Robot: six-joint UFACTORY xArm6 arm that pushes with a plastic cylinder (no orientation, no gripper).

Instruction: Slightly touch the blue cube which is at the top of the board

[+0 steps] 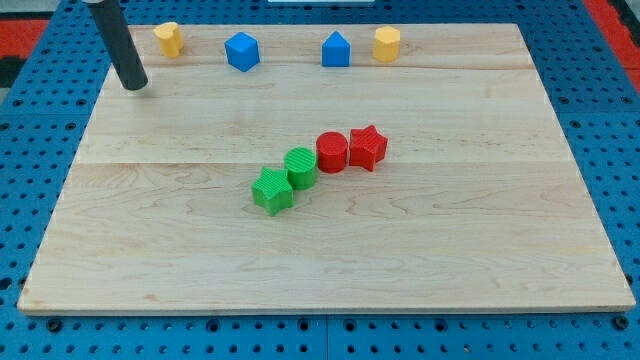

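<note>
Two blue blocks sit near the view's top edge of the wooden board (480, 250): a blue cube (242, 51) left of centre and a blue block with a peaked top (336, 49) to its right. My tip (135, 85) is at the view's upper left, well left of the blue cube and a little below a yellow block (168, 39). It touches no block.
A second yellow block (387, 44) stands right of the peaked blue block. In the board's middle lie a red star (368, 147), a red cylinder (332, 152), a green cylinder (301, 167) and a green star (272, 191), in a close diagonal row.
</note>
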